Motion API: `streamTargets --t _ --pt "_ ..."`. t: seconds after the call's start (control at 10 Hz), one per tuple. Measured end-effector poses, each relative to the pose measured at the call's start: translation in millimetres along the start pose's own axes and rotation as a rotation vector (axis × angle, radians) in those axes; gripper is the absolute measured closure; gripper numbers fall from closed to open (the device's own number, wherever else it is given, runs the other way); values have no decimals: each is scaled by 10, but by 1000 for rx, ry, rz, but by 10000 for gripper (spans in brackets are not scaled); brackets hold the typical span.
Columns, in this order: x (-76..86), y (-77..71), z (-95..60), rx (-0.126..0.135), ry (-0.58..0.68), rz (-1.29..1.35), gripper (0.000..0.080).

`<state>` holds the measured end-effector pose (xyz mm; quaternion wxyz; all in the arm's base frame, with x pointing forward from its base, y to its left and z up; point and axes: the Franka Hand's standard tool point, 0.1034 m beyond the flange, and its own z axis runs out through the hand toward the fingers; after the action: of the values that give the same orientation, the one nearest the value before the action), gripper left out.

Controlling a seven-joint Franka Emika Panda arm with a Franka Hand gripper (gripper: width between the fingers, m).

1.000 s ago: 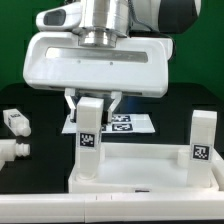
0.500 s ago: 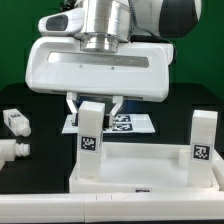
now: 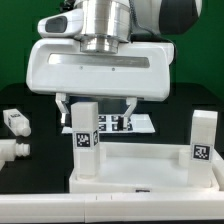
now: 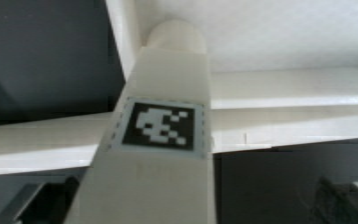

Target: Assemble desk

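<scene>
The white desk top [image 3: 140, 172] lies at the front of the table. One leg [image 3: 85, 135] stands upright in the corner on the exterior view's left, its tag facing the camera. A second leg [image 3: 203, 140] stands in the corner on the exterior view's right. My gripper [image 3: 97, 120] hangs above the first leg, open, with one finger on each side of the post and apart from it. In the wrist view the same leg [image 4: 167, 130] runs up the middle over the desk top [image 4: 291, 90], and the dark fingers [image 4: 345, 200] stand wide of it.
Two loose white legs [image 3: 15, 122] [image 3: 10, 150] lie on the black table at the exterior view's left. The marker board [image 3: 128, 124] lies behind the desk top, partly hidden by the gripper. A green wall closes the back.
The jaws have spread apart and let go of the upright leg on the exterior view's left. The leg stays standing in its corner.
</scene>
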<state>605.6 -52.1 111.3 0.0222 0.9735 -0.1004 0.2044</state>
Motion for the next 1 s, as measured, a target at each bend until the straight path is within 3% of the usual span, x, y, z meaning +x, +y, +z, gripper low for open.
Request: streamTargets --t 0.2,0.3,0.4,0.5,0.8,1.0 --pt "42 3 -105 61 -154 73 150" --pt "102 14 -101 75 -206 88 151" --pt "63 32 -83 89 -273 98 151" --pt "68 58 -62 95 -311 107 151" --pt "95 98 8 76 -273 102 151" --pt "96 96 10 65 -275 197 412"
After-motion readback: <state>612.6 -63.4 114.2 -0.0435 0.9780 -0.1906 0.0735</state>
